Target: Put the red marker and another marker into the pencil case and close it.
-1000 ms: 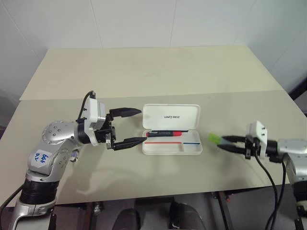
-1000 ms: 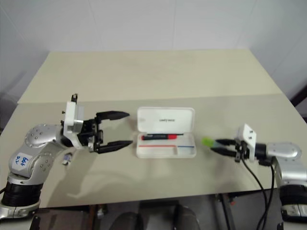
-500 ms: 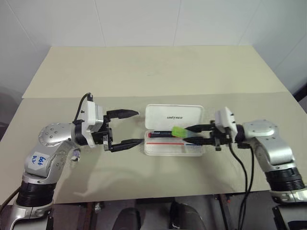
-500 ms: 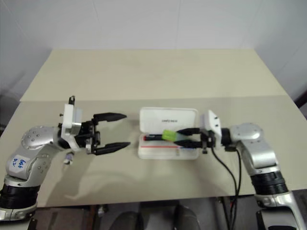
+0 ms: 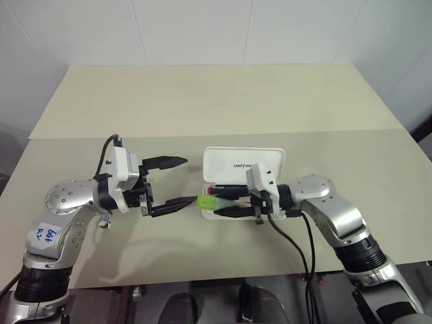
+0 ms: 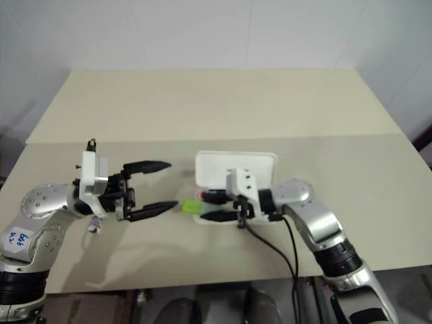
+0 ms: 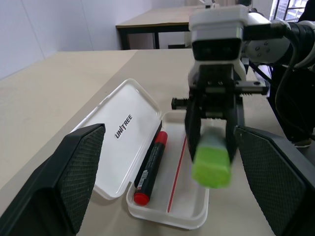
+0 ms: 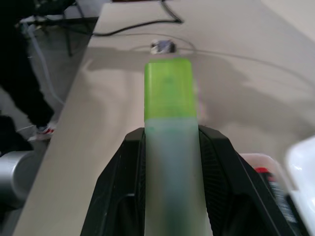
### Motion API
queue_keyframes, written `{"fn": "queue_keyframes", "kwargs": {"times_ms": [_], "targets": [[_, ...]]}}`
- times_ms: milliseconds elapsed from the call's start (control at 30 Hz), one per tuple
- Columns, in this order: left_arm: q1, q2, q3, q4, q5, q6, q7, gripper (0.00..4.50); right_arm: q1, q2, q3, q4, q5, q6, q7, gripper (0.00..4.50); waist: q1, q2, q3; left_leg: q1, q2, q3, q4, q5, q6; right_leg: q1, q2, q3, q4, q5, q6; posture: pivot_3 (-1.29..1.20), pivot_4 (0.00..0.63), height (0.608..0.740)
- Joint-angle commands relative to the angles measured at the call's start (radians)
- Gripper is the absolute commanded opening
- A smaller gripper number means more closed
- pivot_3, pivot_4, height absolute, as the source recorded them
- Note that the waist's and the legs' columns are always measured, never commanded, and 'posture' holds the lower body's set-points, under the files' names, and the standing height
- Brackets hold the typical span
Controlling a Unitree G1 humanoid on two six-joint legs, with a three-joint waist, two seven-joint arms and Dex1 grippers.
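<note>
The left gripper [image 5: 170, 181] waits with fingers wide apart, empty, just left of the case [image 5: 270, 162]. The case lies open near the table's [image 5: 202, 101] front edge, the red marker [image 7: 150, 166] already in its tray. The right gripper [image 5: 226, 201] is clamped on the green marker [image 5: 206, 202], cap jutting past the tray's left end. Next, probably: pull back and lower it in.

Silver arms [image 5: 67, 202] — black claws [image 5: 177, 182]

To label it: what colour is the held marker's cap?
Lime green cap, clearest in the right wrist view.
</note>
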Motion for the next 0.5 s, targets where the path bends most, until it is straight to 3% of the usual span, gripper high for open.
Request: {"fn": "queue_keyframes", "kwargs": {"times_ms": [33,500], "targets": [[0.008,0.017,0.025,-0.035,-0.008,0.001,0.007,4.5,-0.035,-0.012,0.016,0.045,-0.029,-0.061,0.049,1.1,-0.001,0.0,0.0,0.0,0.0,0.0,0.0,0.0,0.0,0.0,0.0,0.0,0.0,0.0,0.0,0.0,0.15,0.74],[0.015,0.018,0.036,-0.044,-0.01,0.004,0.023,4.5,-0.153,0.022,0.038,0.311,-0.128,-0.227,0.152,1.1,-0.021,0.0,0.0,0.0,0.0,0.0,0.0,0.0,0.0,0.0,0.0,0.0,0.0,0.0,0.0,0.0,0.15,0.74]]}}
